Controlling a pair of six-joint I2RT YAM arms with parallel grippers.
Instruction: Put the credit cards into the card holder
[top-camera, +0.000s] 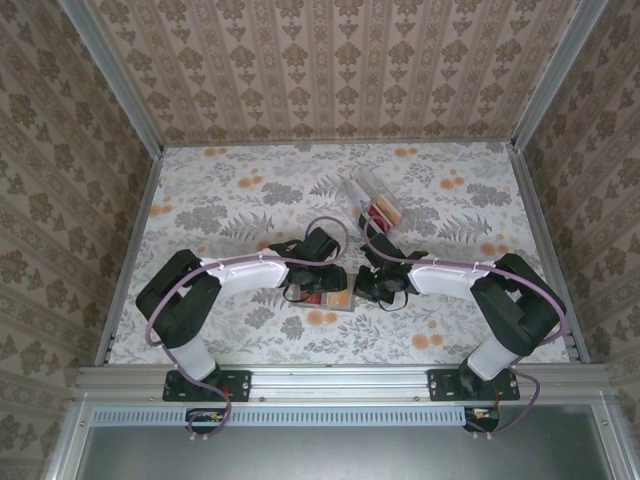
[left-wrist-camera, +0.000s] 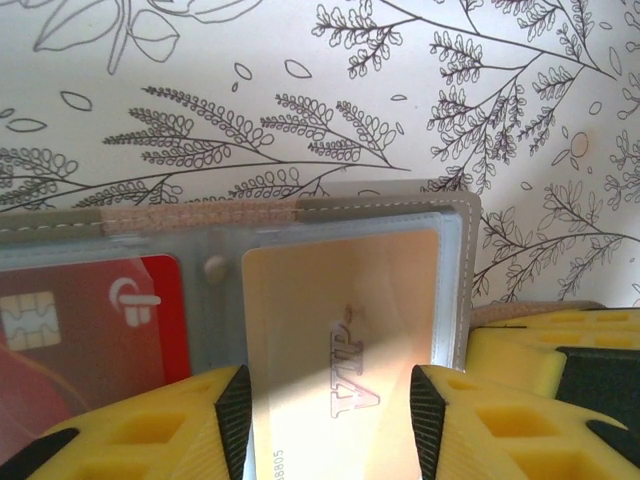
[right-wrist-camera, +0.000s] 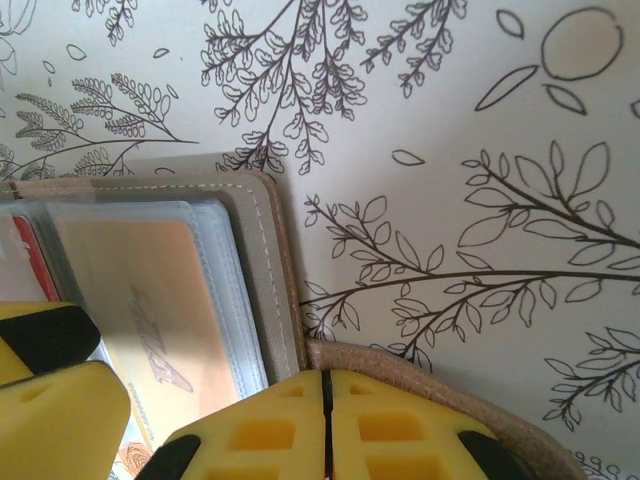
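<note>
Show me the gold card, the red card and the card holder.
gold card (left-wrist-camera: 340, 300), left wrist view, on its plain middle.
red card (left-wrist-camera: 105, 345), left wrist view, on its red face under the clear sleeve.
card holder (left-wrist-camera: 385, 207), left wrist view, on its grey stitched top edge.

Robot test cell, a lab-type rig rather than a lived-in room; walls (top-camera: 330, 70) on the left, right and far sides are flat panels papered in a beige damask print; bare aluminium posts (top-camera: 113, 80) frame the panels; table (top-camera: 230, 200) wears a floral sheet and is boxed in by those panels; near edge carries a metal rail (top-camera: 340, 380) with left arm (top-camera: 200, 290) and right arm (top-camera: 500, 295) bolted on; purple cables (top-camera: 149, 320) loop loose along the arms.
</note>
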